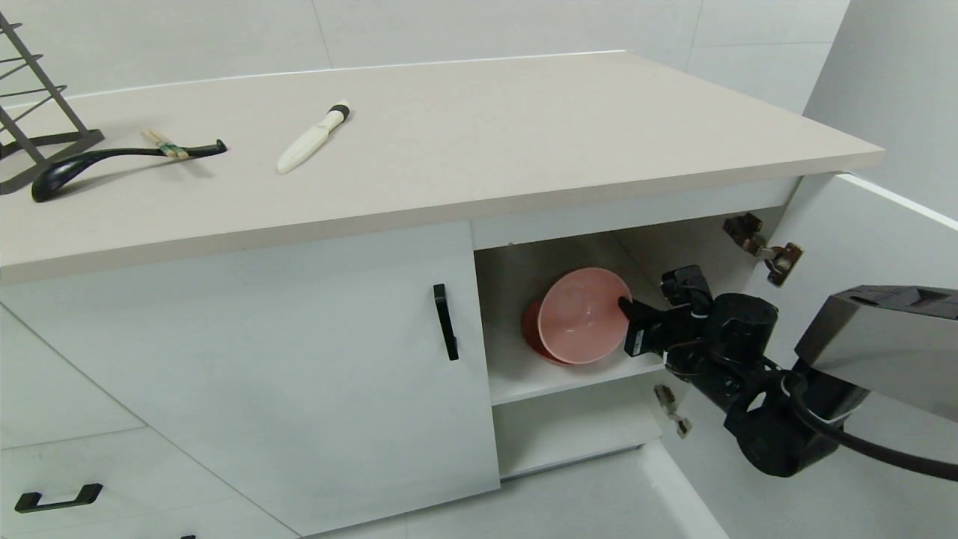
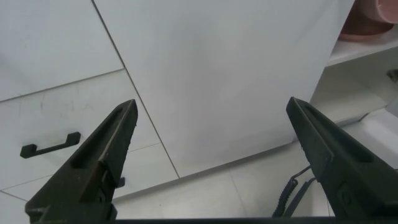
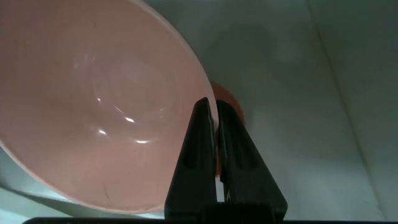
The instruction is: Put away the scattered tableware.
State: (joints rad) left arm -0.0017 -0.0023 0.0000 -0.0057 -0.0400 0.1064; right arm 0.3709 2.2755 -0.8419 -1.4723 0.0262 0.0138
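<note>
The right pincer point(image 1: 627, 307) point(image 3: 214, 115) is inside the open cupboard with its two fingers nipped together on the rim of the pink bowl point(image 1: 580, 314) point(image 3: 93, 106), one finger inside the rim and one outside. The bowl is held on edge just to the left of this pincer, its hollow turned out toward the room and its lower rim clear of the shelf point(image 1: 539, 378) below the fingertips. Behind the bowl, farther in from the pincer, a red dish point(image 1: 530, 329) stands on the shelf; how much of it there is cannot be told. To the right of the pincer the cupboard's open door point(image 1: 861, 224) swings outward, and the closed door point(image 1: 299, 359) with its black handle point(image 1: 446, 322) lies to the left, beyond the bowl. Above and well to the left of the right pincer, on the worktop point(image 1: 524, 127), lie a cream knife point(image 1: 310, 138), then farther off a black ladle point(image 1: 105, 161) with chopsticks point(image 1: 166, 144) lying across its handle, and farthest of all a dark wire rack point(image 1: 30, 112). The left pincer point(image 2: 211, 109) is spread wide with nothing between its fingers; ahead of it is the closed door, with a drawer pull point(image 2: 50, 148) off to one side.
</note>
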